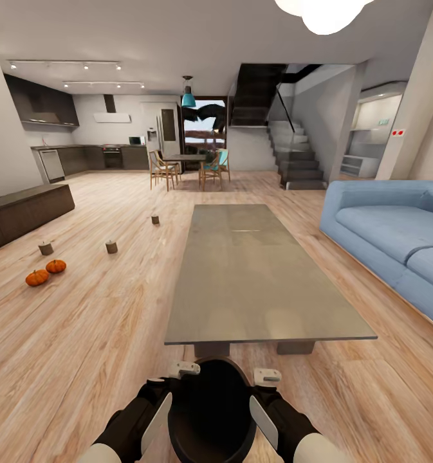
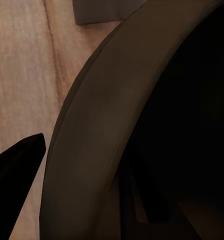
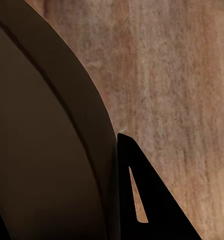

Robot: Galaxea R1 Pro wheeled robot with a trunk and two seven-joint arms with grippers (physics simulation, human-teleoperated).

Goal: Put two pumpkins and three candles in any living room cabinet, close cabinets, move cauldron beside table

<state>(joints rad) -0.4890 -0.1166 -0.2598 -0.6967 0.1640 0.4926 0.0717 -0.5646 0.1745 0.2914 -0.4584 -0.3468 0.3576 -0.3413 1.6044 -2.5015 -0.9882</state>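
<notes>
Left gripper (image 1: 153, 411) and right gripper (image 1: 266, 411) flank cauldron (image 1: 210, 411), jaws of each pinching its rim. Coffee table (image 1: 255, 276) just ahead of jaws. Pumpkins (image 1: 46, 272), candles (image 1: 111, 246) on floor (image 1: 100, 334) far left-ahead; cabinet (image 1: 23, 212) beyond.

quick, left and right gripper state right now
Left gripper: against the cauldron rim, grip cannot be told.
Right gripper: against the cauldron's other side, grip cannot be told.
</notes>
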